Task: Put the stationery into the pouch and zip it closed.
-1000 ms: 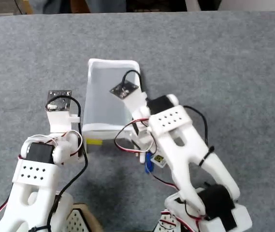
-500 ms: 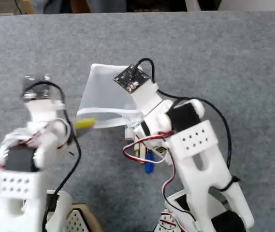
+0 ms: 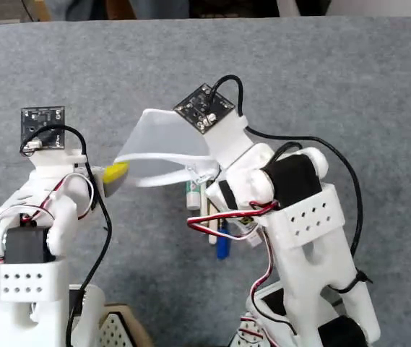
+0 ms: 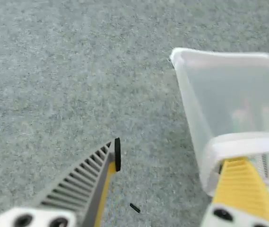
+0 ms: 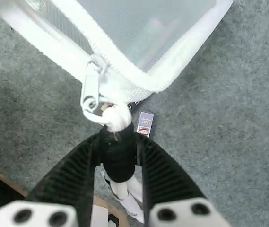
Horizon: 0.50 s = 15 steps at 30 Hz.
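The translucent white pouch (image 3: pixel 163 141) hangs tilted off the grey mat, its mouth toward the arms. My right gripper (image 5: pixel 118 142) is shut on the black zipper pull (image 5: pixel 118 158), which a white cord ties to the metal slider (image 5: pixel 91 90). My left gripper (image 4: pixel 174 158) stands open, and its yellow finger (image 4: pixel 240 187) touches the pouch's (image 4: pixel 229 94) rim corner; in the high view that yellow finger (image 3: pixel 115 176) sits at the pouch's left end. Loose stationery lies under the right arm: a white pen (image 3: pixel 191 194) and a blue pen (image 3: pixel 222 247). Faint shapes show through the pouch wall.
A small purple-labelled item (image 5: pixel 145 124) lies on the mat just beyond the zipper pull. A cardboard corner (image 3: pixel 122 325) sits between the arm bases. Grey mat (image 3: pixel 349 87) stretches open to the far side and to the right.
The pouch has been lifted and skewed from lying flat. The left arm swung left, its finger staying at the pouch's corner. The right arm rose straight up.
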Available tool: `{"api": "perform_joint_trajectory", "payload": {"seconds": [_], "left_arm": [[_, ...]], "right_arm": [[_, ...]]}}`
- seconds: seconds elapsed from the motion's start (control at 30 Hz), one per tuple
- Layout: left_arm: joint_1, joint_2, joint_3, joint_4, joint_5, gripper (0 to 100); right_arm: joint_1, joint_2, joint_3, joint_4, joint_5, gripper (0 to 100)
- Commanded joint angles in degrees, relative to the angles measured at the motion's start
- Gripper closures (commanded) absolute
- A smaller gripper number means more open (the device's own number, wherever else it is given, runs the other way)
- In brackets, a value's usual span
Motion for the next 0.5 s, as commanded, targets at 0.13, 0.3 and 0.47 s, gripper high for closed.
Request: {"api": "perform_joint_trajectory", "payload": {"seconds": [0.13,0.3,0.47], "left_arm": [[-1.1,-0.6,3.5,-6.4,-0.4,66],[-0.1,-0.4,4.4,-7.6,-0.2,66],[1.1,-0.3,4.3,-7.6,-0.2,66]], "right_arm": [[0.1,-1.8,-2.9,0.4,0.3,98.6],[0.1,-1.8,-2.9,0.4,0.3,98.6],[0.1,-1.8,-2.9,0.4,0.2,98.6]]}}
